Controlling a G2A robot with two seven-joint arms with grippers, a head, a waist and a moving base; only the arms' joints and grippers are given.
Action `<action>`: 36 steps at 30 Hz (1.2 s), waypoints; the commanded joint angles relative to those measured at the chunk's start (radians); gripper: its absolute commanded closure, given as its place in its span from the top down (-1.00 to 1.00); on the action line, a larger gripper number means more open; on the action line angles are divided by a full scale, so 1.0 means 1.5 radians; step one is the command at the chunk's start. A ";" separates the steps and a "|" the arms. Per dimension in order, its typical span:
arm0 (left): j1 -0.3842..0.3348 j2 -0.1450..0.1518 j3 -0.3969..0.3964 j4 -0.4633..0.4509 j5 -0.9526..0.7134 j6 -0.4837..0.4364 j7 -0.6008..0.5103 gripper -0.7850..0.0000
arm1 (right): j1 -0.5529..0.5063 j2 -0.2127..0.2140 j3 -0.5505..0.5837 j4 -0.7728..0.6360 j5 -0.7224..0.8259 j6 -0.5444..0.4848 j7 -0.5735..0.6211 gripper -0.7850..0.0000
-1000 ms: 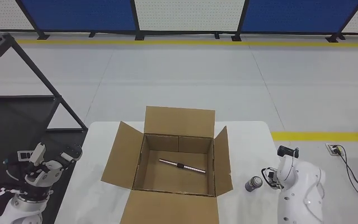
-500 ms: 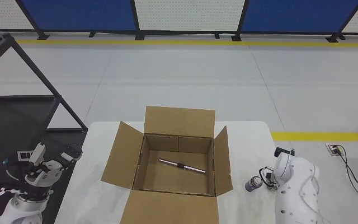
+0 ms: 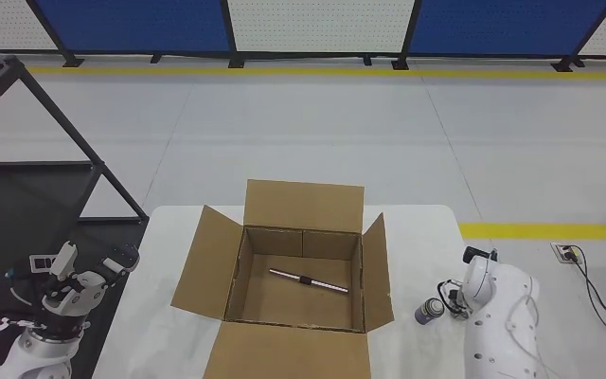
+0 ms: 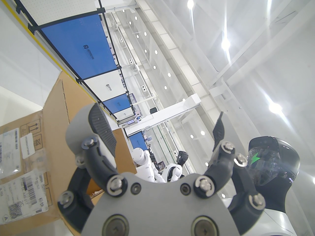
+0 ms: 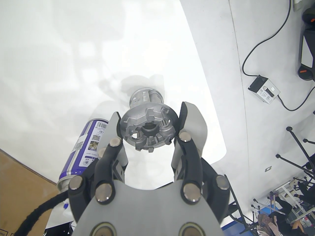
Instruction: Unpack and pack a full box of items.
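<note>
Cardboard box (image 3: 294, 284) sits mid-way on the surface (image 3: 417, 237), flaps open, with a dark rod (image 3: 308, 280) flat on its floor. Right pincer (image 5: 149, 121) grips a metal hub (image 5: 147, 131) by its flange near the right edge; a spray can (image 5: 83, 146) stands just beside it. Left pincer (image 4: 157, 131) is open and empty, off the left edge.
</note>
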 commanded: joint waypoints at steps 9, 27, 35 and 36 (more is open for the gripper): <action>0.000 0.000 0.000 0.000 0.000 0.000 0.000 1.00 | 0.005 -0.004 0.000 0.023 -0.006 -0.003 0.000 -0.04; 0.000 0.000 0.000 0.000 0.000 0.000 0.000 1.00 | 0.013 -0.003 0.029 -0.007 0.007 0.009 0.000 1.00; 0.000 0.000 0.000 0.000 0.000 0.000 0.000 1.00 | -0.028 -0.011 0.038 -0.270 0.127 -0.028 0.000 1.00; 0.000 0.000 0.000 0.000 0.000 0.000 0.000 1.00 | -0.037 -0.013 0.032 -0.308 0.160 -0.039 0.000 1.00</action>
